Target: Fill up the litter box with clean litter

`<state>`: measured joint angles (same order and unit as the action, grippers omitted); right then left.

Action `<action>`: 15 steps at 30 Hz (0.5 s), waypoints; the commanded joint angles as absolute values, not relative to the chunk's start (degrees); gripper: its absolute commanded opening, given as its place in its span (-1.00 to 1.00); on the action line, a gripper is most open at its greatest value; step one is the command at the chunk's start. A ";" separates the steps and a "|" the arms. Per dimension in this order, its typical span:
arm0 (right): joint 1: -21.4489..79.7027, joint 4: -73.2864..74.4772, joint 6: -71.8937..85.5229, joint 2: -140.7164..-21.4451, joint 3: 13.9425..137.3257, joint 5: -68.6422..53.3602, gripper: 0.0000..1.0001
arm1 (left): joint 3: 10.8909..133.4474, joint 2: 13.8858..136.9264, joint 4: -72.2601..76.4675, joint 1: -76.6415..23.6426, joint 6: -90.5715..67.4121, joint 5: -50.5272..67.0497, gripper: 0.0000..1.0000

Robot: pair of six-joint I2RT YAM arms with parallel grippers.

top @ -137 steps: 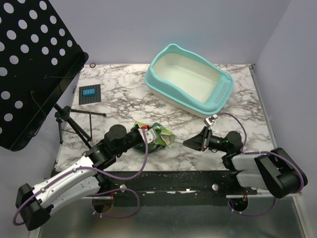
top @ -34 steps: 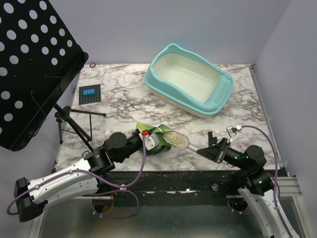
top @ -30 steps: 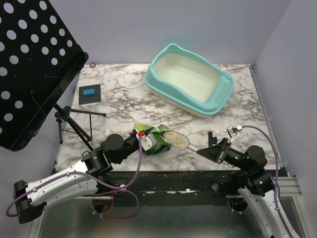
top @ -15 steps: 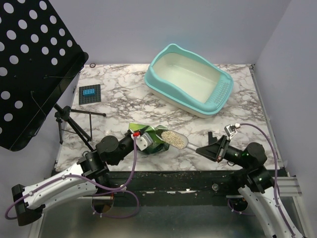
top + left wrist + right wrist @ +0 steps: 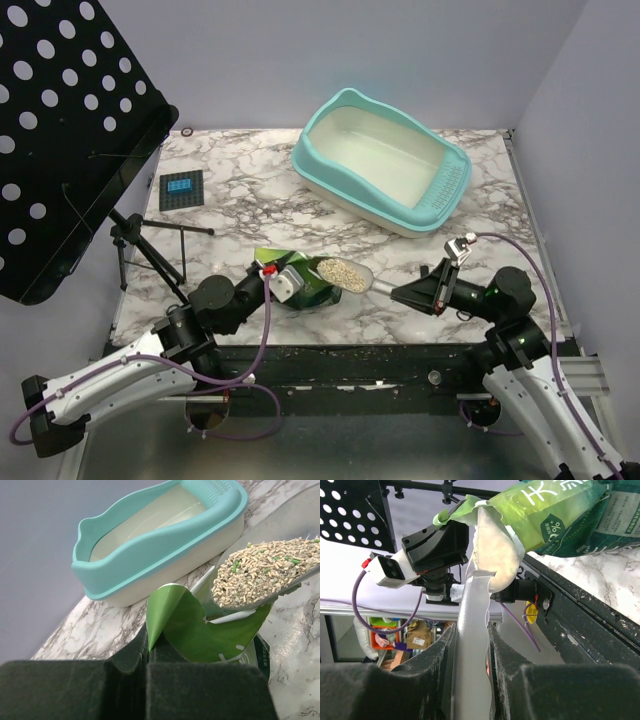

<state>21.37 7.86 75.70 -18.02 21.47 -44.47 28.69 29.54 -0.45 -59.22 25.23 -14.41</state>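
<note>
The turquoise litter box [image 5: 331, 109] stands at the back right of the table with a bare cream inside; it also shows in the left wrist view [image 5: 150, 547]. My right gripper [image 5: 401, 293] [image 5: 470, 647] is shut on the handle of a clear plastic scoop [image 5: 471, 605]. The scoop holds a heap of clean litter [image 5: 343, 271] [image 5: 257, 575] just above the mouth of the green bag [image 5: 306, 288] [image 5: 200, 630]. My left gripper [image 5: 281, 284] [image 5: 146, 652] is shut on the bag's folded edge.
A black perforated stand [image 5: 60, 130] on a tripod [image 5: 150, 250] fills the left side. A small black square pad [image 5: 181, 189] lies at the back left. Loose granules dot the table's front edge [image 5: 350, 347].
The scoop, earlier inside the bag, is now out and loaded, and has drifted slightly left and up. My left gripper has pulled the bag a little to the left.
</note>
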 commanded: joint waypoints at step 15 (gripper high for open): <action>21.27 -8.76 81.90 -28.82 30.77 -44.40 -0.99 | 29.44 27.86 0.09 -57.83 28.04 -26.37 -1.00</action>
